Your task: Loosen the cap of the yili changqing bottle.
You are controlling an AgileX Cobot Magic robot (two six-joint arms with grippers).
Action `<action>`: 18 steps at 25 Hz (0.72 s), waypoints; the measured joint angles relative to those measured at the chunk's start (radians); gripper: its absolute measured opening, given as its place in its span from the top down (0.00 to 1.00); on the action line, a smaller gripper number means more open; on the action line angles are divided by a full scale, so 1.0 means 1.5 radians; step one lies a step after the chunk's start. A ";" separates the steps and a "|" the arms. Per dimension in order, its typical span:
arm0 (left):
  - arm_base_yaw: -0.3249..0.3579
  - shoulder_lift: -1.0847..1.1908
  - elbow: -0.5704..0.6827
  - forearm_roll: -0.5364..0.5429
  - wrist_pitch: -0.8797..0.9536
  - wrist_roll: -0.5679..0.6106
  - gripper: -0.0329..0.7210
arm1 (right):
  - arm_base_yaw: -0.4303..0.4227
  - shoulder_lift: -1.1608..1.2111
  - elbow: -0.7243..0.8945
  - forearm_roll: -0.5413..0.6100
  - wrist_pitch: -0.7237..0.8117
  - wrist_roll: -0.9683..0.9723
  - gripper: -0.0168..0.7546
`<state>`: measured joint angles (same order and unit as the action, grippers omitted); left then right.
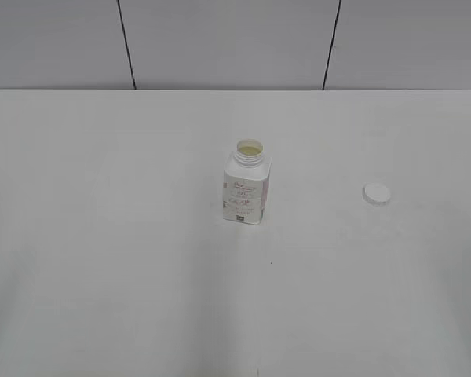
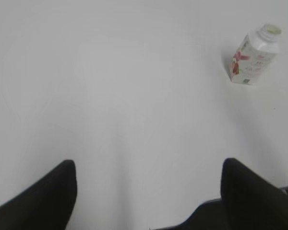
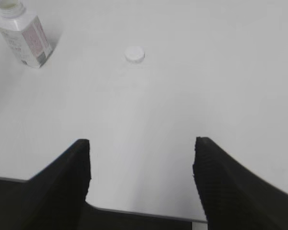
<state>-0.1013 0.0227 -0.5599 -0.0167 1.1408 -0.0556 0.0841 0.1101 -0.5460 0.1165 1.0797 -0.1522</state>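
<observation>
Two grippers wait with fingers spread wide apart and empty: the left gripper (image 2: 149,196) and the right gripper (image 3: 141,184), both well above the white table (image 1: 102,275). We see the yili changqing bottle (image 1: 246,187) upright at mid-table, long axis vertical, its neck open. The cap (image 1: 376,193) lies flat on the table, well apart to the bottle's right. From the right gripper, the cap sits straight ahead and the bottle ahead to the left; from the left gripper, the bottle is ahead to the right. We judge the cap already off, nearer our right arm.
</observation>
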 joint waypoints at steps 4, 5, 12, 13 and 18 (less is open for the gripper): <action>0.000 -0.019 0.006 0.000 -0.020 0.000 0.21 | 0.000 -0.072 0.002 0.000 -0.006 -0.004 0.29; 0.000 -0.019 0.010 -0.003 -0.029 0.000 0.21 | 0.000 -0.076 0.005 -0.001 -0.007 -0.004 0.29; 0.000 -0.020 0.028 -0.023 -0.053 0.008 0.21 | 0.000 -0.078 0.021 -0.012 0.001 -0.001 0.29; 0.000 -0.020 0.028 -0.023 -0.053 0.009 0.21 | 0.000 -0.078 0.021 -0.012 0.001 -0.001 0.29; 0.000 -0.020 0.028 -0.023 -0.054 0.010 0.21 | 0.000 -0.078 0.021 -0.013 0.002 -0.001 0.29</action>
<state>-0.1013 -0.0072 -0.5173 -0.0511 1.0597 -0.0411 0.0841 -0.0074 -0.5142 0.0967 1.0825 -0.1530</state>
